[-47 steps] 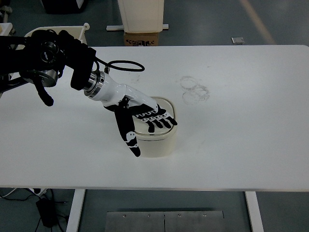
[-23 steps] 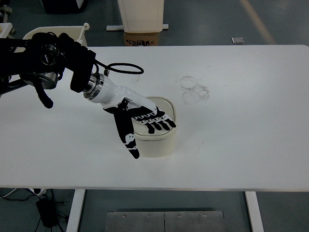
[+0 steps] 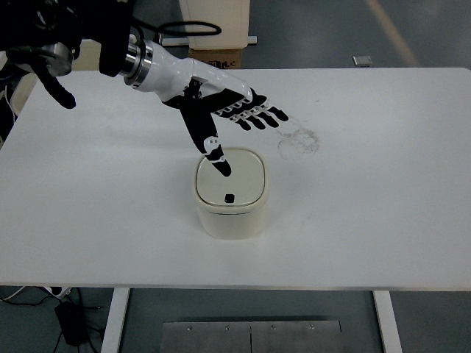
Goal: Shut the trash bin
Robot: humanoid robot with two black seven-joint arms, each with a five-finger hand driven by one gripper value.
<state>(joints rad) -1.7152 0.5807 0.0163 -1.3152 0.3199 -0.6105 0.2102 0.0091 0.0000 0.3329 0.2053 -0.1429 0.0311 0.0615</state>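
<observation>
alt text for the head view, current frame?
A cream trash bin with its lid shut sits on a white table, and the robot's left hand is held above and behind it, fingers spread, holding nothing. Faint ring marks stain the tabletop to the bin's right; the right arm is out of view.

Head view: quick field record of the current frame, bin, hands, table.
bin: cream trash bin, upright, near table centre
lid: lid lies flat on top, looks closed
lid mark: small dark square near its front edge
left hand: left hand raised above and behind the bin, fingers spread, holding nothing
right hand: not in view
table: white table, faint ring marks right of the hand
</observation>
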